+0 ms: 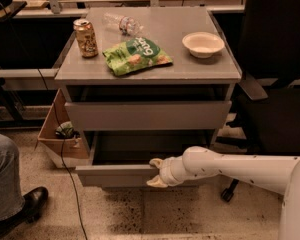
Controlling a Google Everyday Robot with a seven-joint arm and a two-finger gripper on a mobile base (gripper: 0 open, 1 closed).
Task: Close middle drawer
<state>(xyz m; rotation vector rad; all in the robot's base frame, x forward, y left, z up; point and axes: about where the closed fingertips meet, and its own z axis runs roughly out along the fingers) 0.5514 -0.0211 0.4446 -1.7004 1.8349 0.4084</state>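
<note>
The middle drawer (pixel 115 175) is the wide grey drawer pulled out low on the cabinet, with its dark grey tray showing behind the plain front. My gripper (pixel 156 173) is at the middle of that front, at the end of my white arm (pixel 230 166), which reaches in from the right. Its pale fingers (pixel 154 183) are spread, one at the front's top edge and one at its bottom edge, touching the front. The upper drawer front (pixel 147 115) stands a little out above it. The lowest drawer is hidden below.
On the cabinet top (pixel 190 69) lie a can (pixel 85 37), a green chip bag (pixel 136 55), a plastic bottle (pixel 121 22) and a white bowl (pixel 203 43). A cardboard box (pixel 60 139) stands at the left, with a cable beside it. A person's leg and shoe (pixel 12 199) are at lower left, and a black chair (pixel 277 84) is at the right.
</note>
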